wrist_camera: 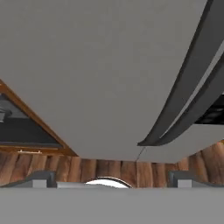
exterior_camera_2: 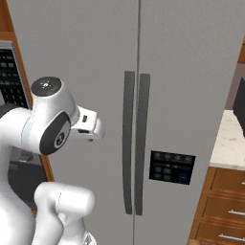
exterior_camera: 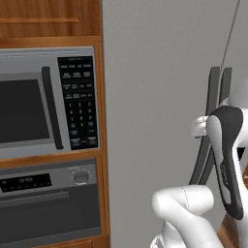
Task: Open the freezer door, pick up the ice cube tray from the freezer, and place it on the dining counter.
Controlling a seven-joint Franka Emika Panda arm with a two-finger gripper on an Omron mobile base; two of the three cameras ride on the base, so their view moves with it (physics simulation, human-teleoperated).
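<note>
Tall grey freezer (exterior_camera_2: 143,57) dead ahead, both doors shut, seam running straight up the middle in the right base view. Plain freezer door (exterior_camera_2: 76,52) on the nine o'clock side of that seam; twin door with the dark control panel (exterior_camera_2: 171,167) on the three o'clock side. Wood cabinets with microwave (exterior_camera: 43,104) and oven (exterior_camera: 48,198) further toward nine o'clock. Corner of a pale stone bench (exterior_camera_2: 232,143) at three o'clock. Ice cube tray presumably behind the shut door, so unseen.

Long dark handle (exterior_camera_2: 128,143) of the plain door upright, long axis twelve to six, just beside the seam and paired with its twin. From the hand (wrist_camera: 109,181), handle toward two o'clock in the hand view, near but apart, with flat door panel straight ahead.

Fingers (wrist_camera: 37,180) spread to full width, nothing between them, nothing touched. Likely next need: shift toward the handle until the bar sits between the fingers.
</note>
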